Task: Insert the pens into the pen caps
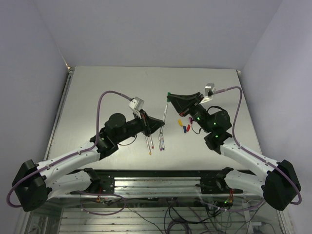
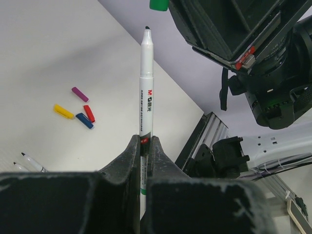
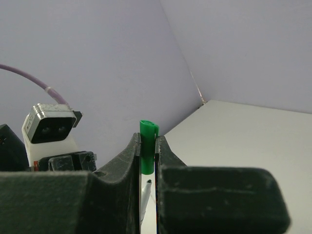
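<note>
A pale grey-white table (image 1: 112, 83) stands in a booth of plain lavender walls (image 1: 146, 29), with a metal rail (image 1: 161, 181) along its near edge. Above it, the left gripper (image 2: 145, 142) is clamped on a white pen (image 2: 146, 83), tip up, just short of the green cap (image 3: 148, 130) pinched in the right gripper (image 3: 147, 144). Four loose caps (image 2: 78, 109), purple, yellow, red and blue, lie clustered on the table, near the other pens (image 2: 33, 164).

White pen (image 2: 146, 87) (dark tip), green cap (image 3: 147, 141)
</note>
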You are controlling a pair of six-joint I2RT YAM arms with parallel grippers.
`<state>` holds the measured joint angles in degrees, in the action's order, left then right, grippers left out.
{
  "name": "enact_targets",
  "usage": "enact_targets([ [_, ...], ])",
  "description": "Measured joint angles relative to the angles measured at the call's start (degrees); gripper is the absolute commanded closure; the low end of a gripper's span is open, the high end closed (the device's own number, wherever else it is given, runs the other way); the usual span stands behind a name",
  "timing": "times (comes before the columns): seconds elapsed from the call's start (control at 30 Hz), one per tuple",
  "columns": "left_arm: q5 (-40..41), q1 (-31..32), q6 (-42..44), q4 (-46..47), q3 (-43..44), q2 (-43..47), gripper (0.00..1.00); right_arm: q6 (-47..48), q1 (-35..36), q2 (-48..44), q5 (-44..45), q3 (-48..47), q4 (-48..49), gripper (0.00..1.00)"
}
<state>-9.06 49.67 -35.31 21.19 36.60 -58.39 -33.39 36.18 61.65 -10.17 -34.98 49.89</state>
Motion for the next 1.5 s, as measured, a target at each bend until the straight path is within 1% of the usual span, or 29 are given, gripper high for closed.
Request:
enact_targets([
  [0.6, 0.6, 0.0, 0.4, 1.9, -0.4, 0.0, 0.93, -1.7, 1.4, 1.4, 2.1, 1.9, 3.6, 1.00],
  [1.0, 2.2, 0.1, 0.4, 5.5, -2.9, 0.9, 0.93, -3.4, 2.4, 1.6, 2.0, 3.1, 3.8, 1.00],
  [1.23, 3.5, 0.1, 0.4, 7.4, -4.7, 1.0, 0.93, -6.6, 3.3, 3.6, 1.8, 4.6, 6.2, 1.00],
  [1.5, 5.9, 0.4, 0.5, 10.1, -6.5, 1.0, 0.93, -8.2, 4.2, 5.3, 0.8, 4.8, 6.9, 1.00],
])
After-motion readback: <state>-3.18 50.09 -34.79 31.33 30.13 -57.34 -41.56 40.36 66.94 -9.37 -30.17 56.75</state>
